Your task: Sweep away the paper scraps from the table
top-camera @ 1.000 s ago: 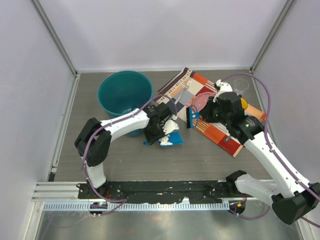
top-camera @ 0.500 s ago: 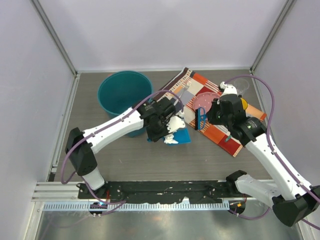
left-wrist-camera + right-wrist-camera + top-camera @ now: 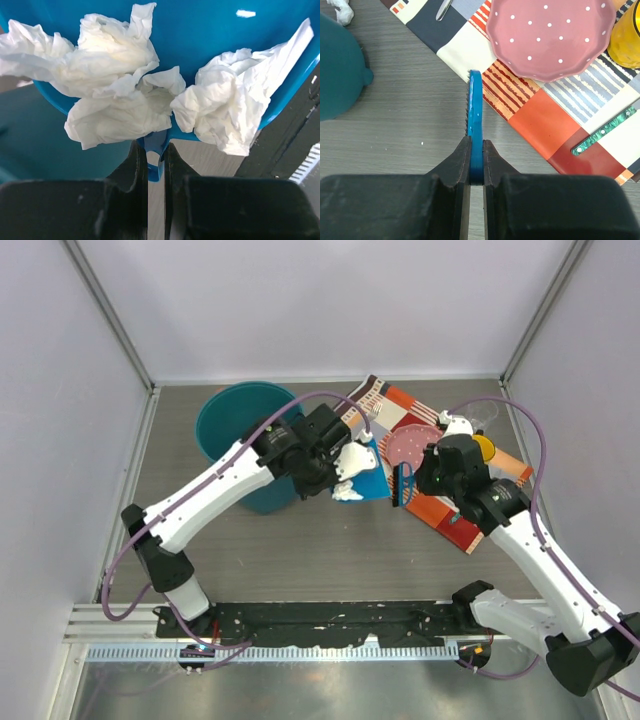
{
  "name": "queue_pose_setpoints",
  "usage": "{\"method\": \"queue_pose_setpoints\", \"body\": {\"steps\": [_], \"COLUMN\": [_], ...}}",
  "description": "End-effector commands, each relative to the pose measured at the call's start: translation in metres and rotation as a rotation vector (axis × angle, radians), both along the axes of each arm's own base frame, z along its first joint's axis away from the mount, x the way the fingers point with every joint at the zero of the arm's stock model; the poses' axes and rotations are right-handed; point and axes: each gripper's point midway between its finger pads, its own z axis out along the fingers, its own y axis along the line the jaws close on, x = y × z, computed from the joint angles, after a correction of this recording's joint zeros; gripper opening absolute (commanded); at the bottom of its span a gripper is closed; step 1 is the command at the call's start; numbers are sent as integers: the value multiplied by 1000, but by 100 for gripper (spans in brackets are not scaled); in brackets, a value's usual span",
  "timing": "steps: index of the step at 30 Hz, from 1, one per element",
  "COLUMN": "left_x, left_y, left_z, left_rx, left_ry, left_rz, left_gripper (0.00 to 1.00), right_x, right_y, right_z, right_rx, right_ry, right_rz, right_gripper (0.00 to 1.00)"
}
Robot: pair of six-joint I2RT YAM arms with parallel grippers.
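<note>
My left gripper (image 3: 328,468) is shut on the handle of a blue dustpan (image 3: 368,478) and holds it above the table (image 3: 300,550), just right of the teal bucket (image 3: 240,425). Several crumpled white paper scraps (image 3: 350,462) lie in the pan. In the left wrist view the scraps (image 3: 115,75) fill the dustpan (image 3: 200,30) in front of my gripper (image 3: 155,160). My right gripper (image 3: 425,480) is shut on a blue brush (image 3: 403,483), held on edge over the placemat's left border. The right wrist view shows my gripper (image 3: 476,165), the brush (image 3: 475,115) and one scrap (image 3: 340,10) at the top left.
A striped orange patchwork placemat (image 3: 440,502) lies at the back right. On it are a pink dotted plate (image 3: 410,445), a yellow cup (image 3: 485,447), a fork (image 3: 372,412) and a green-handled utensil (image 3: 457,518). Pale walls enclose the table.
My left arm has lifted the dustpan with the scraps and carried it back and to the right, beside the bucket. My right gripper with the brush has moved slightly right.
</note>
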Motion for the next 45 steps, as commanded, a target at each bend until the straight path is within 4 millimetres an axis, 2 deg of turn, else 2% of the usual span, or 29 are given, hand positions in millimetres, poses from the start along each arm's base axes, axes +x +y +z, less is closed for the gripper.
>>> {"method": "queue_pose_setpoints", "body": {"steps": [1, 10, 15, 19, 22, 26, 27, 29, 31, 32, 33, 34, 36, 37, 41, 43, 44, 45], "left_x": [9, 25, 36, 49, 66, 92, 101, 107, 117, 115, 123, 123, 125, 122, 111, 109, 108, 109], "left_y": [15, 24, 27, 39, 58, 95, 113, 130, 160, 175, 184, 202, 220, 235, 259, 264, 267, 267], "left_z": [36, 80, 95, 108, 119, 130, 131, 137, 138, 147, 142, 149, 160, 172, 199, 210, 212, 205], "left_rx": [29, 28, 12, 22, 21, 48, 68, 81, 149, 184, 225, 301, 387, 456, 587, 637, 671, 710], "left_ry": [-98, -220, -279, -349, -392, -440, -448, -476, -512, -557, -586, -649, -770, -835, -965, -1019, -1030, -1021], "left_rz": [19, 55, 89, 142, 202, 309, 355, 388, 457, 463, 479, 509, 498, 544, 552, 529, 534, 511], "left_gripper": [0, 0, 0, 0, 0, 0, 0, 0, 0, 0, 0, 0, 0, 0, 0, 0, 0, 0], "right_x": [0, -4, -6, -8, -9, -11, -11, -11, -11, -11, -10, -10, -10, -10, -8, -8, -8, -7], "right_y": [-4, -3, -2, -2, -3, -3, -3, -3, -4, -4, -5, -5, -4, -4, -3, -2, -2, -2], "right_z": [6, 3, 5, 4, 3, 3, 2, 2, 2, 1, 0, 0, -1, -3, -4, -3, -3, -2], "right_rx": [8, 13, 20, 23, 22, 23, 19, 16, 12, 9, 7, 3, 2, -1, 3, 4, 5, 7], "right_ry": [-31, -26, -32, -31, -31, -33, -31, -32, -35, -32, -31, -29, -26, -21, -25, -28, -26, -28], "right_rz": [-18, -1, 6, 10, 12, 15, 16, 18, 18, 19, 19, 21, 22, 23, 24, 29, 30, 29], "right_gripper": [1, 1, 1, 1, 1, 1, 1, 1, 1, 1, 1, 1, 1, 1, 1, 1, 1, 1]}}
